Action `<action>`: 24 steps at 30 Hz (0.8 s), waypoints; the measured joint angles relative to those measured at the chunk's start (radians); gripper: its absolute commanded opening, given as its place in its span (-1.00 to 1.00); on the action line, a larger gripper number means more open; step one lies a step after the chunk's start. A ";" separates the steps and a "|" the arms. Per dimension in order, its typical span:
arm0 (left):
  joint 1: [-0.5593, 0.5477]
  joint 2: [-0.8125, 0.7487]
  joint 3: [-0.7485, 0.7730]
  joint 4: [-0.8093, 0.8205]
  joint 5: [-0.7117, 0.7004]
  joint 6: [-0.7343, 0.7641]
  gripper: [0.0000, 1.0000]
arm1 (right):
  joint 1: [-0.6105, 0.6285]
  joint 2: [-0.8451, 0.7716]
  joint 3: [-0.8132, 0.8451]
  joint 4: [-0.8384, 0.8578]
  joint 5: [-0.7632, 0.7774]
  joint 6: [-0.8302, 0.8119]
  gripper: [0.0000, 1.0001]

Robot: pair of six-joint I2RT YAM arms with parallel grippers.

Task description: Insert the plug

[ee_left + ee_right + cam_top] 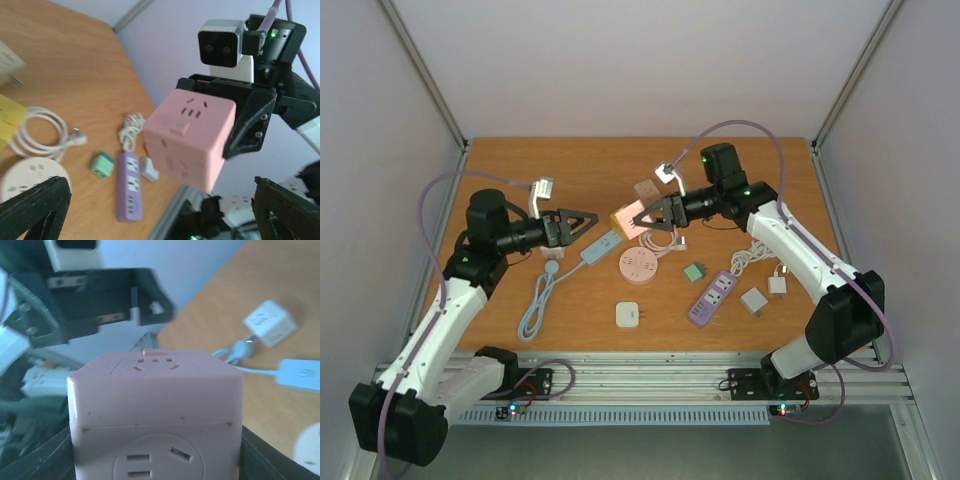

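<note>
My right gripper (pixel 645 215) is shut on a pink cube socket (pixel 632 218) and holds it above the middle of the table. In the right wrist view the cube (pixel 155 405) fills the space between the dark fingers (pixel 272 455). The cube (pixel 192 140) hangs in the left wrist view with its socket faces toward me. My left gripper (pixel 582 222) stands open just left of the cube, apart from it, with nothing between its fingers (pixel 35 210). A white coiled cord (pixel 40 131) ends in a plug (pixel 76 138) that lies on the table.
On the wood lie a light blue power strip (pixel 603 246) with its cable (pixel 535 305), a round pink socket (pixel 638 266), a white cube (pixel 628 314), a small green cube (pixel 694 271), a purple strip (pixel 712 298) and white adapters (pixel 754 301). A yellow block (pixel 10 117) sits near the pink cube.
</note>
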 measured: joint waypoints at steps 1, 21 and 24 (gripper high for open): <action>-0.008 0.014 0.000 0.016 0.024 -0.013 0.99 | 0.019 0.000 0.000 0.000 -0.026 -0.006 0.17; -0.182 0.124 0.075 -0.059 0.209 0.017 0.01 | 0.127 -0.001 0.006 -0.136 -0.145 -0.160 0.22; -0.183 0.130 0.084 -0.081 0.222 0.037 -0.19 | 0.127 -0.001 0.006 -0.148 -0.152 -0.164 0.43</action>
